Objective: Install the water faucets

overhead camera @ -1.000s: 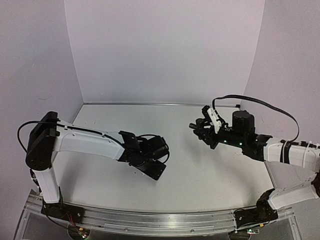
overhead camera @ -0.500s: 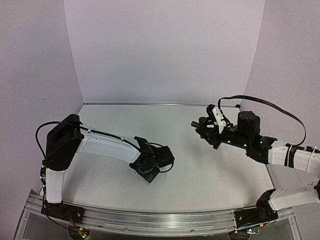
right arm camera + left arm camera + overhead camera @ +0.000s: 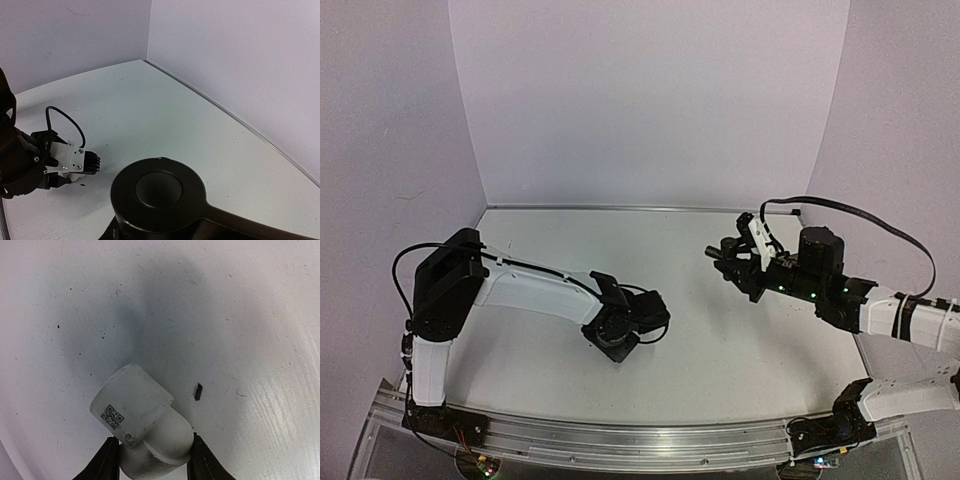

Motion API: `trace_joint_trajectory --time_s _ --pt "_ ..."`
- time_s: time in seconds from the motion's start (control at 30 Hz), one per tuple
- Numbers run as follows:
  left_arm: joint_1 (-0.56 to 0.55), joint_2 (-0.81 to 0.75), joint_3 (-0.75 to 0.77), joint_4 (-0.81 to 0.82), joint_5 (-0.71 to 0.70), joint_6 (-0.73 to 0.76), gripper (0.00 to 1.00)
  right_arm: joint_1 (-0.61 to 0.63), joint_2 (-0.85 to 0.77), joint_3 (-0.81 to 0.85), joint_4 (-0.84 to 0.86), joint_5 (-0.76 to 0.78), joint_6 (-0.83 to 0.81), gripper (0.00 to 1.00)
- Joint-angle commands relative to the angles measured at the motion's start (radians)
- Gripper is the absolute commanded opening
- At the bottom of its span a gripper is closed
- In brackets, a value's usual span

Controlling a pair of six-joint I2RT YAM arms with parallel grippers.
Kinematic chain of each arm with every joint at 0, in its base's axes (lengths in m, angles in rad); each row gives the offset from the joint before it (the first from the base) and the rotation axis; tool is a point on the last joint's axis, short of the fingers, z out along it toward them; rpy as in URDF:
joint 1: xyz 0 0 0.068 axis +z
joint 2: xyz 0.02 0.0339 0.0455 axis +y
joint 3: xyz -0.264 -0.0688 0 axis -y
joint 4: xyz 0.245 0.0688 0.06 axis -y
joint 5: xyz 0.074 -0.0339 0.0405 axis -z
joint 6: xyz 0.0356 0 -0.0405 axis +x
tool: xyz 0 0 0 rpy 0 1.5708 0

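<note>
Fingertips (image 3: 108, 463) of the left gripper (image 3: 152, 462) press in on either side of the white fitting (image 3: 141, 412). It is a stubby plastic elbow, and they clamp it at its rounded lower barrel while the squarer end points away from the wrist. That end carries a small printed code label (image 3: 113, 416). The fitting sits low against the white table (image 3: 235, 315), whose surface is scuffed and peppered with fine dark marks, and a tiny black speck (image 3: 198, 391) lies just beside it to the right, apart from it. From above, the left arm stretches out across the near-left part of the table with its wrist turned down over that spot. The right arm is held up off the surface on the far right, with the right gripper (image 3: 720, 256) aimed toward the middle of the workspace, well apart from the left one. A black faucet piece (image 3: 159, 192) with a round, dished head and an arm running off to the lower right fills the bottom of the right wrist view, very close to the lens. The fingers hardly show around it there, but the overhead view shows it held up off the table, so that gripper is closed on it.
</note>
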Motion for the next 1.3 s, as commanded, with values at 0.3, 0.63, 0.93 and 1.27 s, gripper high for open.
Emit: trace_joint_trajectory --time_s 0.3,0.63,0.93,1.27 --pt "0.238 -0.259 -0.037 0.362 0.872 -0.148 0.05 -0.001 -0.045 0.001 0.111 -0.005 0.01 0.0" --pt "0.34 -0.157 -0.18 0.904 1.429 -0.538 0.04 0.0 -0.064 -0.007 0.111 -0.011 0.014 0.0" --pt "0.359 -0.013 -0.19 1.021 1.409 -0.681 0.04 -0.001 -0.052 -0.003 0.111 -0.021 0.016 0.0" --pt "0.357 0.028 -0.26 1.012 1.252 -0.734 0.07 -0.001 -0.048 -0.007 0.111 -0.015 0.014 0.0"
